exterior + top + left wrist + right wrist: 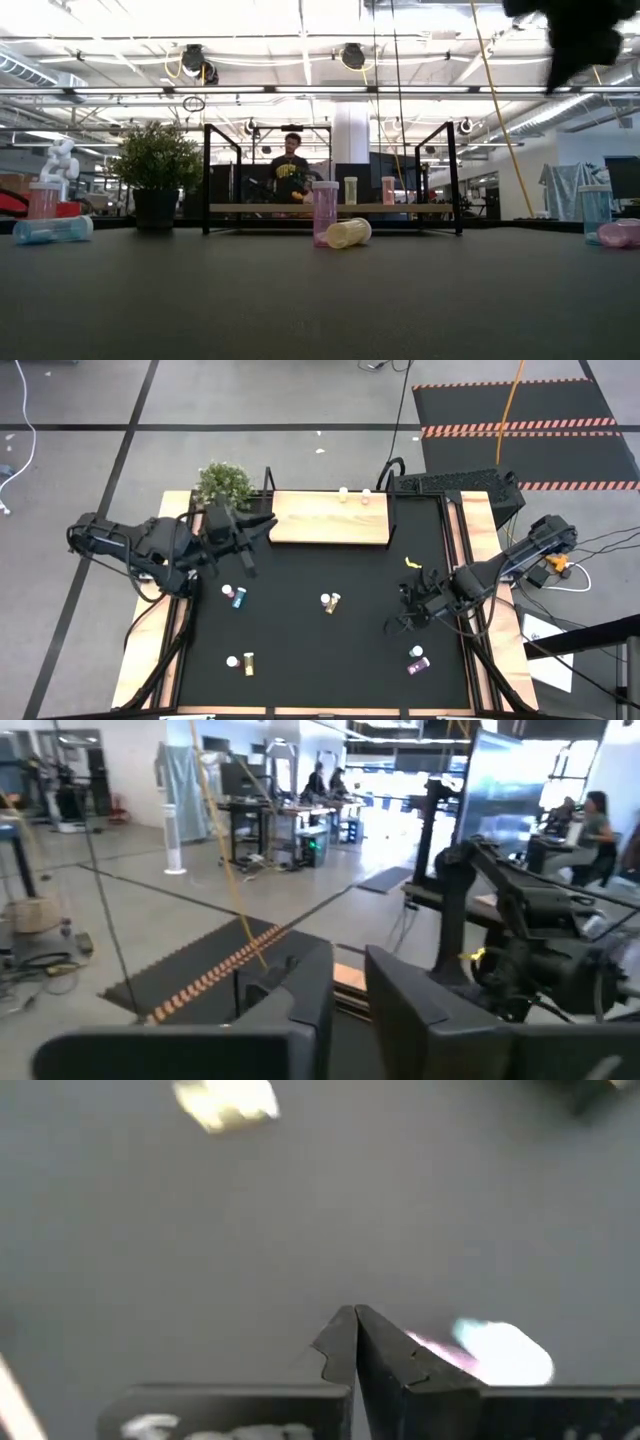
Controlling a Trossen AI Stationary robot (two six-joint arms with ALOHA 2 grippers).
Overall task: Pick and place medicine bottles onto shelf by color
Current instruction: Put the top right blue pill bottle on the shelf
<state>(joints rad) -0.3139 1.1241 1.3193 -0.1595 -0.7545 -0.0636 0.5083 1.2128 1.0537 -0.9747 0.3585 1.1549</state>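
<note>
The shelf [330, 518] stands at the table's far edge with two small medicine bottles [354, 495] upright on its board; in the low view they are a pale one [350, 190] and a pink one [389, 190]. More bottles sit in pairs on the black mat: pink and teal [238, 596], pink and yellow [330, 602], another pair [240, 661], and teal and pink [416, 658]. My left gripper [262, 530] hangs level by the shelf's left end, a narrow empty gap between its fingers [350, 1005]. My right gripper [355, 1320] is shut and empty, raised above the mat's right side.
A potted plant [224, 484] stands at the far left corner, beside the shelf. A small yellow scrap [415, 564] is attached to my right arm. Wooden rails [488, 560] line the table's sides. A person [290, 172] stands in the room behind the shelf.
</note>
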